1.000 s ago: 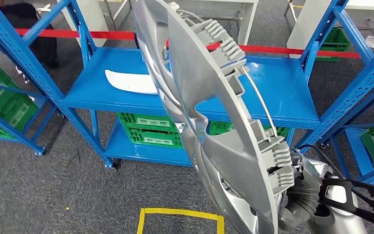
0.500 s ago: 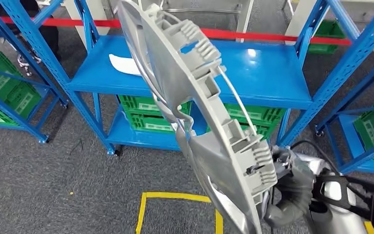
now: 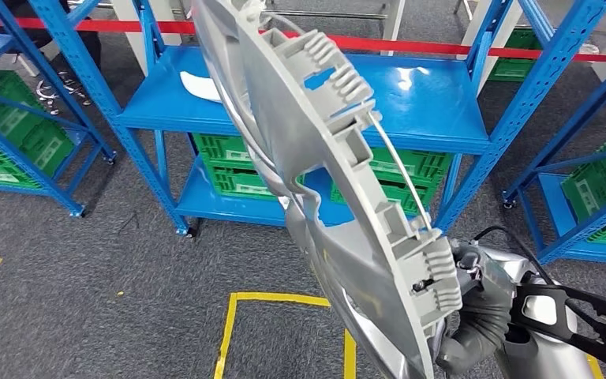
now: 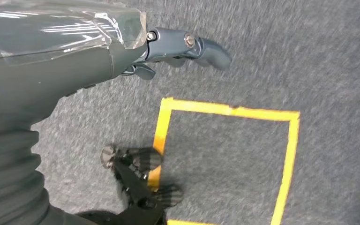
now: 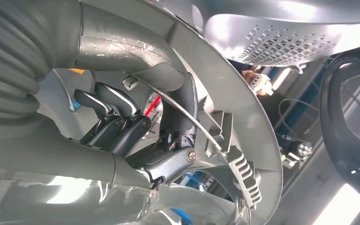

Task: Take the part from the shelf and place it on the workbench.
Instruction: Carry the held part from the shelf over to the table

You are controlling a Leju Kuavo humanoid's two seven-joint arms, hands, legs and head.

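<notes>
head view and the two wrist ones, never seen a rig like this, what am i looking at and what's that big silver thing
This is a two-armed humanoid robot. The head view looks forward and down from its body. The big silver thing is a wheel cover, seen from its ribbed back side, gripped at its lower rim by the right hand. Beyond it stands a blue shelf bearing a white part, with green crates below. The right wrist camera shows fingers hooked on the rim. The left wrist camera shows the left hand holding nothing, above grey carpet with a yellow tape square.
</notes>
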